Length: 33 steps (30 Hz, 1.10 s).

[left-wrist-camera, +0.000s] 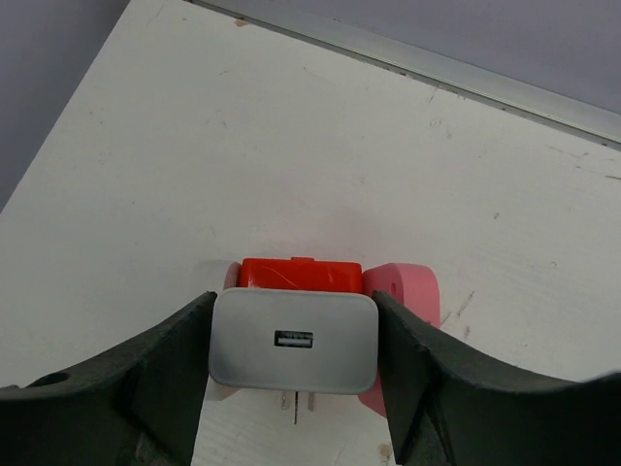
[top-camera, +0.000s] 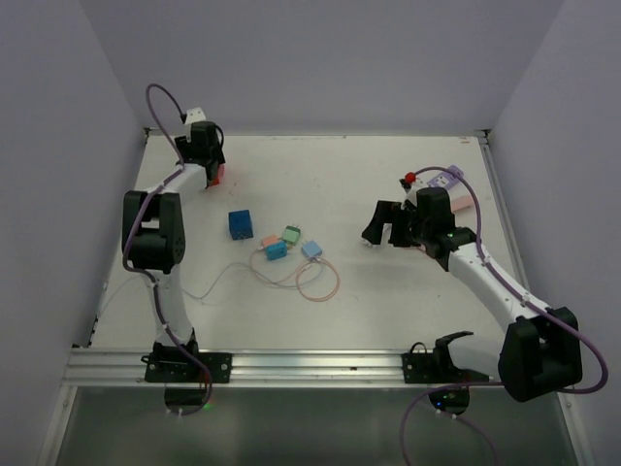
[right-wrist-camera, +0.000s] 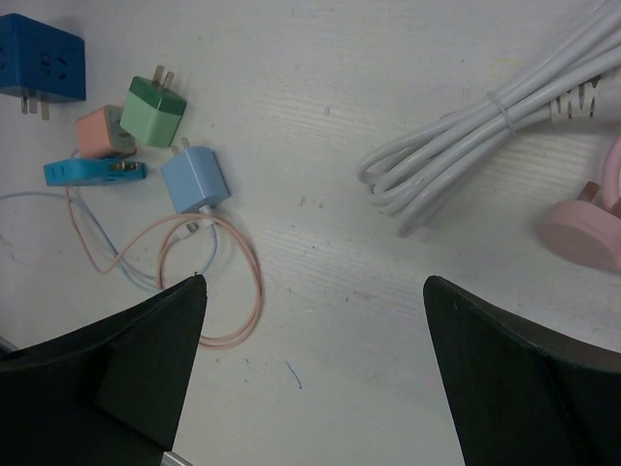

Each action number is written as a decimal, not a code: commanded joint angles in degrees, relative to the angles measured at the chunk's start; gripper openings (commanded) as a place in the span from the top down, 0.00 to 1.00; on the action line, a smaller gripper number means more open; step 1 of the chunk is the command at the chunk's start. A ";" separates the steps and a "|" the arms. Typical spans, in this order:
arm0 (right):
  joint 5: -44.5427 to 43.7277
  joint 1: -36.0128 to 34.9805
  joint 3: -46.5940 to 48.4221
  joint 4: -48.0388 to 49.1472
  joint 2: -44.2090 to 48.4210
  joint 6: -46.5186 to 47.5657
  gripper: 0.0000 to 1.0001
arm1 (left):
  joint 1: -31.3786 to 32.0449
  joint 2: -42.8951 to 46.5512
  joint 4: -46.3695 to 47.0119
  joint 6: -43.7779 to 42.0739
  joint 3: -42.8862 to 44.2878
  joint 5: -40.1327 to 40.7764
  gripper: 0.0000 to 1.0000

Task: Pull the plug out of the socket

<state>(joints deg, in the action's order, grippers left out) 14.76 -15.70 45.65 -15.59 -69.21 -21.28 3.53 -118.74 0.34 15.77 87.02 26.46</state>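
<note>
The left arm (top-camera: 160,243) stands folded with its elbow high, reaching to the counter's (top-camera: 320,175) far left corner. There the left claw (top-camera: 210,175) points down, fingers (left-wrist-camera: 165,369) pressed against both sides of a grey plug (left-wrist-camera: 293,340). The right arm (top-camera: 485,282) stretches low over the counter's right side, with the right claw (top-camera: 383,236) spread wide and empty.

No legible txt, logos or nos. on the grey plug (left-wrist-camera: 292,341) or elsewhere.

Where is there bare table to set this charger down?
Bare: the far middle strip between the left tool on the grey charger and the right tool; also the near strip between the pink cable loop and the rail. Crowded: the centre adapter cluster, and the white cord bundle at the right.
</note>
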 commanded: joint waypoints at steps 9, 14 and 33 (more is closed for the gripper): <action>1.76 -0.20 -0.47 1.09 1.36 1.85 0.03 | 3.49 3.07 7.57 -6.80 -1.68 -5.36 0.66; 1.85 -0.20 -0.30 1.44 1.09 1.77 0.03 | 10.25 5.36 10.47 -9.17 -4.05 -11.23 0.71; -5.01 -0.20 -2.14 2.94 4.35 -9.57 0.07 | 33.12 15.89 17.15 -12.34 -15.38 -38.49 0.78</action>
<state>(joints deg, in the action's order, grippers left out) 12.29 -15.75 43.68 -15.07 -66.26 -26.89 35.59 -110.32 9.63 5.76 73.43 -6.90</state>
